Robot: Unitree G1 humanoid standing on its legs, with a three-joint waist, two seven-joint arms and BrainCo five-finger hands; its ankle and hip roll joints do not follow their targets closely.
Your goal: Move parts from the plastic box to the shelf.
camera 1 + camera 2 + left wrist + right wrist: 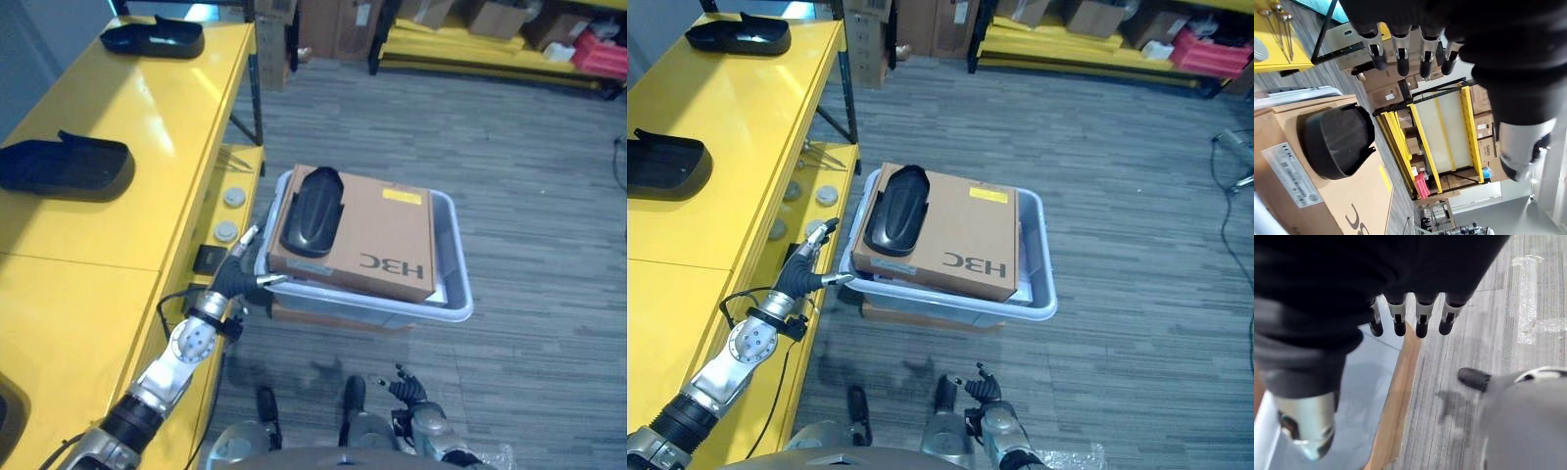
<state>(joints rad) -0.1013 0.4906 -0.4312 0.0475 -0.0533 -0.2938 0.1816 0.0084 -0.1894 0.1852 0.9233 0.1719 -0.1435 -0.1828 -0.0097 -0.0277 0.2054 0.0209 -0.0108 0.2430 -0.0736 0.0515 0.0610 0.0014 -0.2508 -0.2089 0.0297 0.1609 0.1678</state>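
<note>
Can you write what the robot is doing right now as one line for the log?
left hand: open, at plastic box edge | right hand: low, moving | black part: on cardboard box | shelf: three parts

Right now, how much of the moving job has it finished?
Three black parts already lie on the yellow shelf. One part sits on the cardboard box in the plastic box. The left hand is open by that box's rim, holding nothing; the right hand hangs low. That part remains.
</note>
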